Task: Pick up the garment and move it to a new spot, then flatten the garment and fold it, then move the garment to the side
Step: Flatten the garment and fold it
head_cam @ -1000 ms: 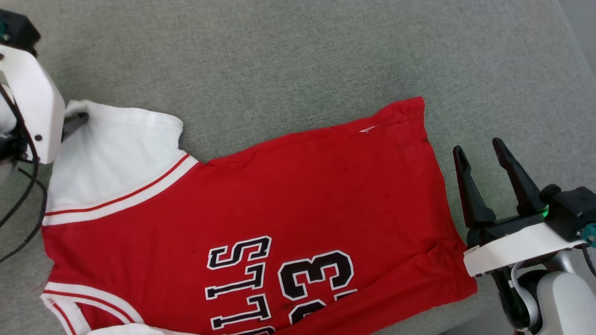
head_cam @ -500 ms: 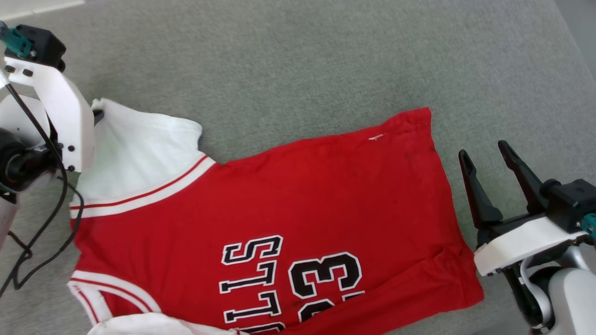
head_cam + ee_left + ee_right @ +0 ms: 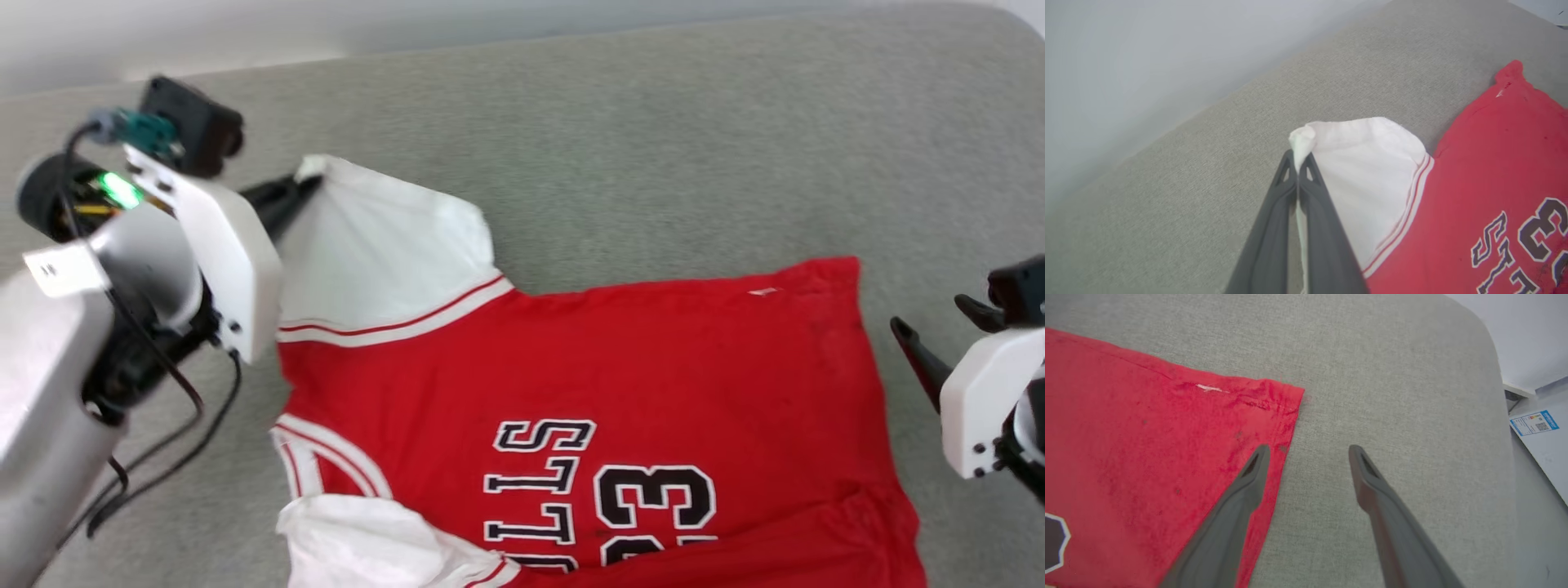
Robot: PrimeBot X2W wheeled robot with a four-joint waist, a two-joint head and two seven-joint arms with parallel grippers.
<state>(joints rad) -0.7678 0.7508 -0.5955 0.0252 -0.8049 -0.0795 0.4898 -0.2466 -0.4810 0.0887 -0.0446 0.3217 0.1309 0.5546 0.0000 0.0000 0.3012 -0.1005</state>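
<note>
The garment [image 3: 620,384], a red T-shirt with white short sleeves and black print, lies spread on a grey padded surface [image 3: 653,139]. My left gripper [image 3: 306,186] is shut on the outer corner of its white sleeve [image 3: 384,253], and the wrist view shows that sleeve [image 3: 1372,171] pinched between the dark fingers [image 3: 1274,228] and drawn up from the surface. Off the shirt's hem edge at the right, my right gripper [image 3: 939,327] stands open. Its wrist view shows that gripper [image 3: 1308,451] with one finger over the red hem [image 3: 1274,428] and the other over bare grey cloth.
The grey surface [image 3: 1392,375] curves down to a pale floor at its right edge, where a blue-and-white label [image 3: 1533,421] lies. A pale wall [image 3: 1126,61] runs along the far side. A second white sleeve [image 3: 367,539] lies bunched at the near edge.
My left gripper has shut on the white sleeve corner and drawn it up and out. The head camera has shifted, so the whole scene sits further right and lower.
</note>
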